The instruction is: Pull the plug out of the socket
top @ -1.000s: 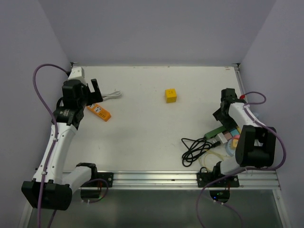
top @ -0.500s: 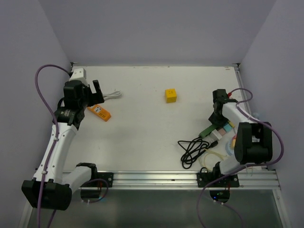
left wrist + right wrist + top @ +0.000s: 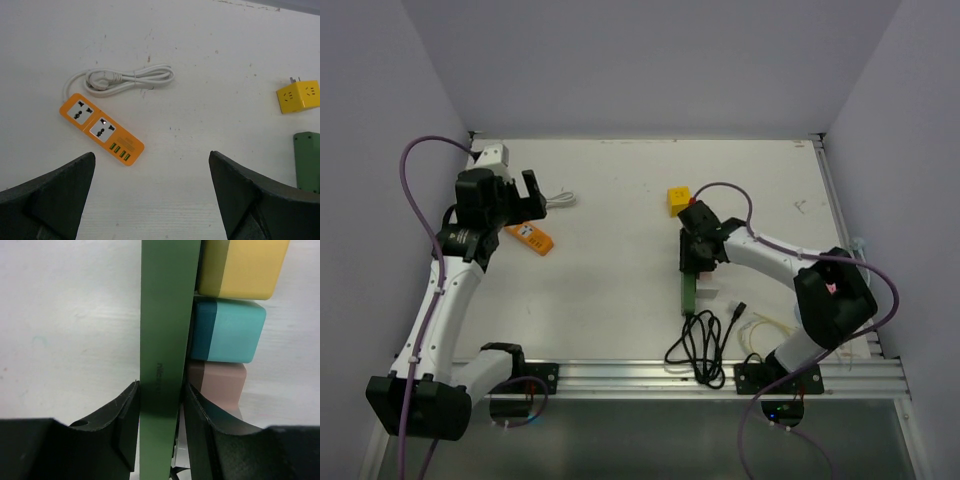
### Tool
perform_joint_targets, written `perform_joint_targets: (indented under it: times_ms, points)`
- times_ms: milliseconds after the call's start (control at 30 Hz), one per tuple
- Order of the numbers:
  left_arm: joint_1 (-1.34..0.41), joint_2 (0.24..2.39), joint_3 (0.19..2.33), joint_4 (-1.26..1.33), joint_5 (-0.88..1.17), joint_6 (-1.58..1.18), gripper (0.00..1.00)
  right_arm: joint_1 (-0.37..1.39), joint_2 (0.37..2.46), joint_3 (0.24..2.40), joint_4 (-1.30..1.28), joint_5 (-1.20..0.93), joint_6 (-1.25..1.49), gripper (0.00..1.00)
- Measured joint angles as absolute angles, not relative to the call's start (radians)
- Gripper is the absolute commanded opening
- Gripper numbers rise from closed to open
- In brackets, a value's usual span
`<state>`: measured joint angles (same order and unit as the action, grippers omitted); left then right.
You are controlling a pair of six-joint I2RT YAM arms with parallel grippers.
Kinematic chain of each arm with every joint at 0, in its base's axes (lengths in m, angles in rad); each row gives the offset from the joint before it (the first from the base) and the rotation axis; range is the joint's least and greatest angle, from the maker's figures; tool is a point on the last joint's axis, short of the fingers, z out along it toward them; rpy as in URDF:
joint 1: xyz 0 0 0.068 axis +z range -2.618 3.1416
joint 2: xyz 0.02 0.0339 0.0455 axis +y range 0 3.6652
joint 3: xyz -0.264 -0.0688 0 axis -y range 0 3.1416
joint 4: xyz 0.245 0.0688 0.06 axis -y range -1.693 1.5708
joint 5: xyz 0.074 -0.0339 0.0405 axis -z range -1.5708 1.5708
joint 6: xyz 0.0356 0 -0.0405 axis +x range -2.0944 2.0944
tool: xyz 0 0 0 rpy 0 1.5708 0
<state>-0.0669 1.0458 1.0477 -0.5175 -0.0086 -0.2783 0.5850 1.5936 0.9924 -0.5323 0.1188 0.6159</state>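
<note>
My right gripper point(image 3: 161, 386) is shut on the side of a long green power strip point(image 3: 167, 315). Four adapter plugs sit side by side in the strip's face: a yellow one point(image 3: 245, 265), a teal one point(image 3: 232, 330), a pinkish-brown one point(image 3: 217, 387) and a white one. In the top view the gripper point(image 3: 695, 262) holds the green strip point(image 3: 689, 292) near the table's centre. The strip's end also shows in the left wrist view point(image 3: 307, 160). My left gripper point(image 3: 525, 190) is open and empty, above the table at the far left point(image 3: 151, 156).
An orange power strip point(image 3: 529, 236) with a coiled white cord point(image 3: 557, 202) lies under my left gripper point(image 3: 102, 130). A yellow cube adapter point(image 3: 678, 198) sits just behind my right gripper. A coil of black cable point(image 3: 698, 345) trails from the green strip toward the front rail.
My right arm has swung left from the table's right edge to the centre, carrying the green strip and dragging the black cable. My left gripper has barely shifted.
</note>
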Motion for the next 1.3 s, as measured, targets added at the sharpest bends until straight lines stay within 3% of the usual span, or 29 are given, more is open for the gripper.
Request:
perform_joint_targets:
  times_ms: [233,433,467,533,567,667,900,1300]
  points:
    - [-0.067,1.047,0.983,-0.521,0.058,-0.343,1.00,0.828,1.744,1.159,-0.522,0.061,0.547,0.02]
    - [-0.067,1.056,0.905,-0.524,0.113,-0.431,0.99,0.946,1.908,1.361,-0.500,0.045,0.514,0.36]
    - [-0.068,1.060,0.892,-0.525,0.120,-0.446,0.99,0.953,1.927,1.390,-0.499,0.034,0.509,0.48]
    - [-0.068,1.067,0.867,-0.526,0.129,-0.475,0.99,0.960,1.951,1.426,-0.493,0.014,0.508,0.60]
    - [-0.068,1.070,0.855,-0.528,0.132,-0.488,0.99,0.960,1.957,1.439,-0.492,0.006,0.505,0.74]
    - [-0.070,1.079,0.828,-0.535,0.143,-0.531,0.98,0.957,1.957,1.460,-0.500,0.004,0.491,0.92]
    - [-0.149,1.123,0.799,-0.533,0.140,-0.645,0.98,0.952,1.880,1.454,-0.552,0.096,0.462,0.98]
    - [-0.577,1.341,0.822,-0.513,-0.014,-0.879,0.90,0.798,1.470,1.135,-0.562,0.323,0.506,0.98]
